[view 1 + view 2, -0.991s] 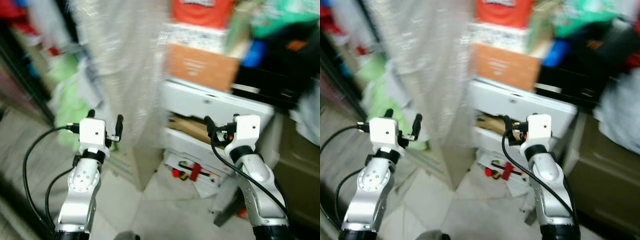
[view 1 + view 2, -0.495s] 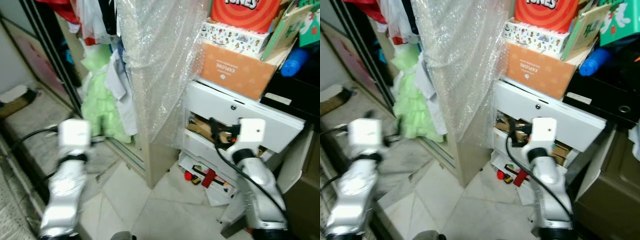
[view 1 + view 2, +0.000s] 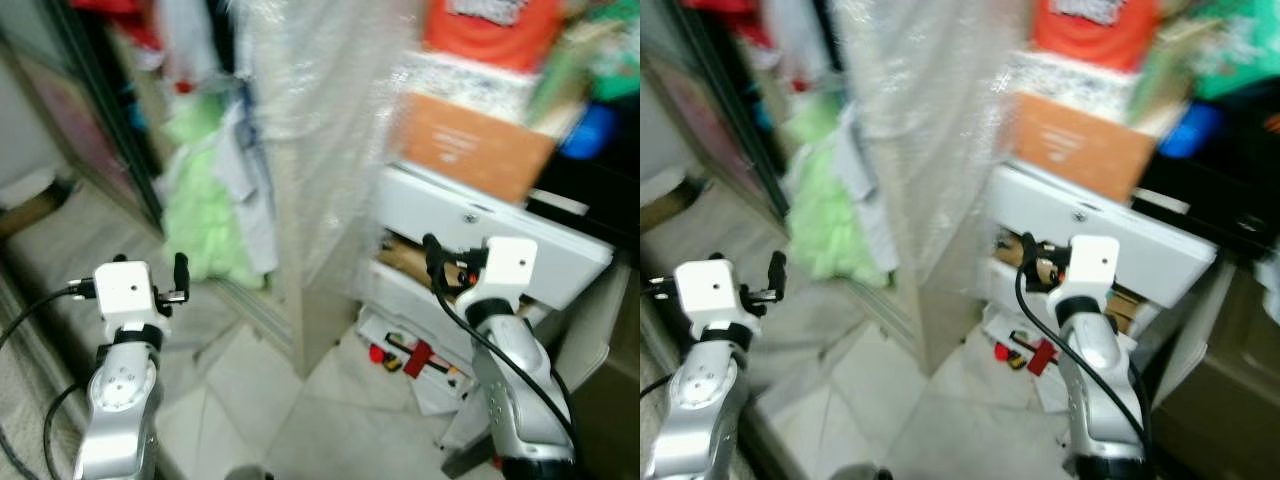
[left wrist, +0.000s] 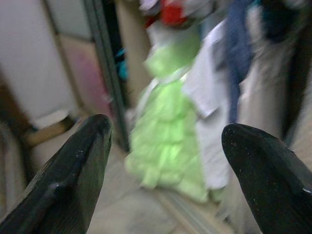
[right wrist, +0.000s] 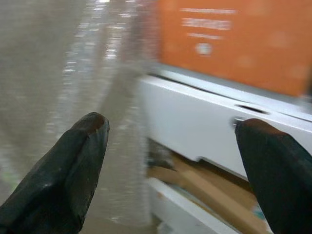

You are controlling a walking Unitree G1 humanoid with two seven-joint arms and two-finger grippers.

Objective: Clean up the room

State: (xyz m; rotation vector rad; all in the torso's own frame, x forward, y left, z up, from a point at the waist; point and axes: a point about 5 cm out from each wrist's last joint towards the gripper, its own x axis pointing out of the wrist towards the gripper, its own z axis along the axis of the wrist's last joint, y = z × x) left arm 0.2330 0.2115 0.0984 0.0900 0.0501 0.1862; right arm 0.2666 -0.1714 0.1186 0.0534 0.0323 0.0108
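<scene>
Holding both silver arms raised, bent at the elbow, left gripper and right gripper with black fingers spread wide, empty. Below, pale tiled floor with small red clutter by the white cabinet. Ahead of the left fingers, a soft ruffled lime-green garment; ahead of the right, crinkly clear bubble wrap. Farther up, a flat-sided orange cardboard box.

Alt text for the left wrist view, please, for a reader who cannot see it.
The open left claw, its two black fingers spread wide and holding nothing, faces a blurred light green ruffled garment hanging down to the floor. A white cloth hangs beside it, near a dark upright door frame.
</scene>
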